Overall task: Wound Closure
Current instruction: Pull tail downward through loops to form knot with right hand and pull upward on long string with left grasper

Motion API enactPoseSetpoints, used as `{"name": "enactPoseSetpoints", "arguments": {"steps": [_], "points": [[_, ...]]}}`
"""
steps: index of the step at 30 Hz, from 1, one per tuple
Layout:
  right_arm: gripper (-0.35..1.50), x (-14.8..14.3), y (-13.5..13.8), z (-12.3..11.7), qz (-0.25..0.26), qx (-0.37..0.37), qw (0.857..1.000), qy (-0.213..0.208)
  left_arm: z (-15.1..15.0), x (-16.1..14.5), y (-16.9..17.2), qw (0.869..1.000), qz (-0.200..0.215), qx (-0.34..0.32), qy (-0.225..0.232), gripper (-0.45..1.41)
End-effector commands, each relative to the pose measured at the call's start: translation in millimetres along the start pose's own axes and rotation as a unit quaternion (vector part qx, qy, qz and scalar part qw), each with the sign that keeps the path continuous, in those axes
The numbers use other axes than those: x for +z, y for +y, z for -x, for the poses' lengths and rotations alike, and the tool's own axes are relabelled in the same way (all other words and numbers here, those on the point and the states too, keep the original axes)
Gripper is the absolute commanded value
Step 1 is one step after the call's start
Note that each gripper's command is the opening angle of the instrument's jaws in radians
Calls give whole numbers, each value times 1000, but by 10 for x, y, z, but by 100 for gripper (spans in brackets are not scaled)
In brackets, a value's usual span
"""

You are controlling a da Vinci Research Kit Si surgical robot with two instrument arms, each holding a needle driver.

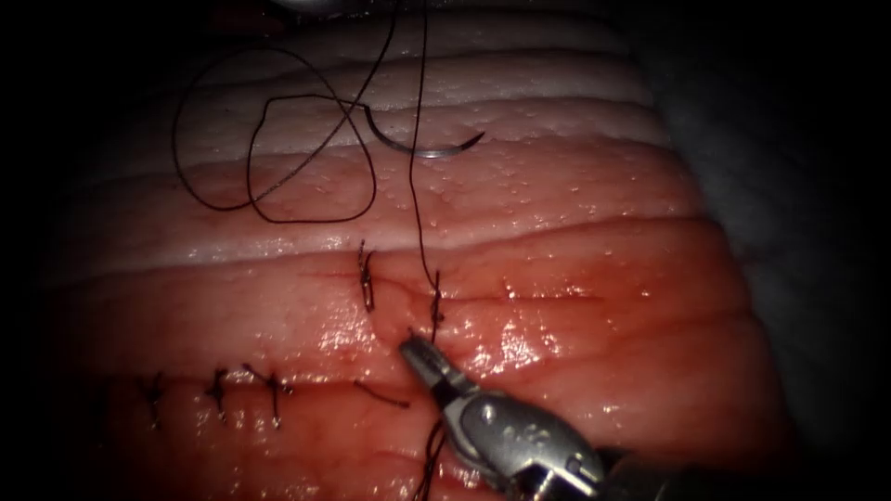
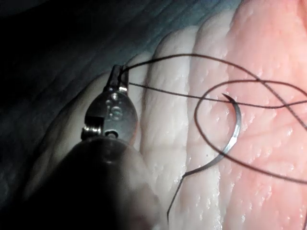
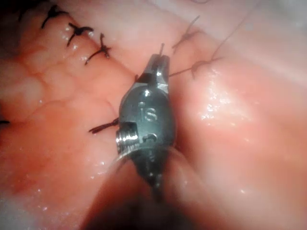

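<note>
The curved needle [image 1: 429,147] lies free on the pale far part of the tissue [image 1: 575,278], held by neither tool and not in the tissue; it is also seen close up as the needle [image 2: 232,132]. My left tool [image 2: 118,77] is shut on the thread [image 2: 182,58] beside the needle. That thread [image 1: 416,186] runs down to the newest stitch [image 1: 436,301] on the cut [image 1: 538,293]. My right tool [image 1: 410,348] sits just below that stitch, shut on the short thread end [image 3: 162,48].
Slack thread lies in wide loops [image 1: 278,176] on the pale tissue left of the needle. An earlier stitch [image 1: 368,278] sits left of the newest one. A row of knotted stitches [image 1: 223,385] closes a lower cut at the left. Red fluid glistens around the cut.
</note>
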Motion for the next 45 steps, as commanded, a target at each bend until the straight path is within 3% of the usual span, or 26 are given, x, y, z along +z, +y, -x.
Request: {"name": "enactPoseSetpoints", "arguments": {"steps": [1,9,27,45], "points": [[-35,10,2,5,0,-13,1000,2,1,8,-6,1000,-3,0,6,-45],[-35,22,20,22,-2,-27,1000,4,-1,16,-21,999,-26,-11,20,-45],[-35,8,-9,24,-21,-30,999,-4,2,22,-59,998,-63,-5,31,-45],[-35,3,-13,54,-24,-28,998,-50,15,31,-87,996,-81,-6,32,-45]]}}
